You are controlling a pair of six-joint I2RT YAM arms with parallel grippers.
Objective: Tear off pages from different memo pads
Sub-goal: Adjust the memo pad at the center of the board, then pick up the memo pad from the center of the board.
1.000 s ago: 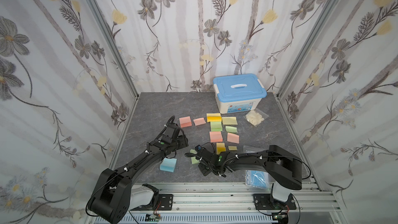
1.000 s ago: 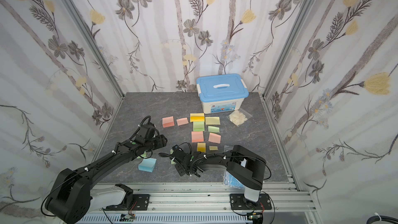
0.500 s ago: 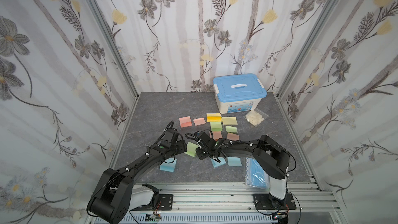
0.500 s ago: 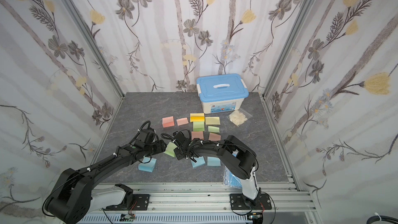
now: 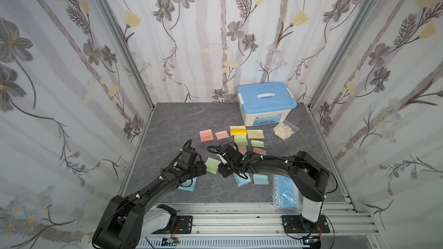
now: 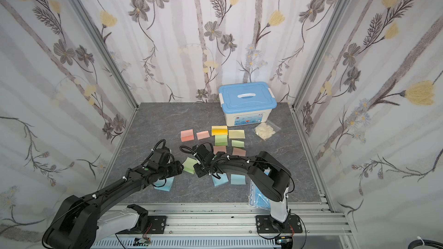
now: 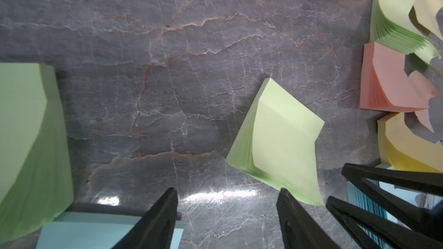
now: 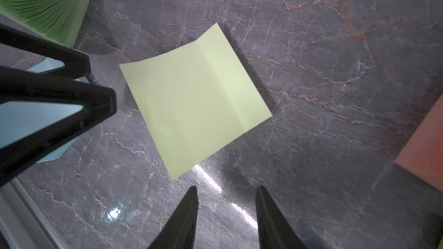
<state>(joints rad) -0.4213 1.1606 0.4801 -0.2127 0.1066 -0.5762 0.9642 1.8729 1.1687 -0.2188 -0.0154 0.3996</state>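
Swung up from the lower middle of the frame, the right arm (image 5: 275,164) now reaches left across the table (image 5: 172,125). The green memo pad (image 5: 212,165) that lay by it sits further up and left, at centre, between the right gripper (image 8: 227,189) and the left gripper (image 7: 226,189). Two blue pages (image 5: 243,180) that the arm covered now lie bare at lower centre.

The right gripper's fingers stand moderately apart with only marbled table between them, holding nothing. The left gripper's fingers are wide apart and equally empty.

The green memo pad lies just beside both sets of fingertips. The left wrist view shows its layered edges and a lifted top leaf; the right wrist view shows only its creased top face. A second green pad (image 7: 26,135) sits against a blue pad (image 5: 189,185), which the left arm (image 5: 155,185) half covers in both top views.

The right forearm crosses the near end of the pad cluster right of centre and hides a yellow pad (image 7: 407,149) from above. Above the forearm lie a pink pad (image 5: 206,135), an orange pad (image 5: 238,130) and a yellow page (image 5: 255,134).

A blue-lidded box (image 5: 266,97) and a clear bag (image 5: 284,130) stand at upper right of the table, well apart from both grippers. A bag of blue masks (image 5: 285,192) lies at lower right, beside the right arm's base
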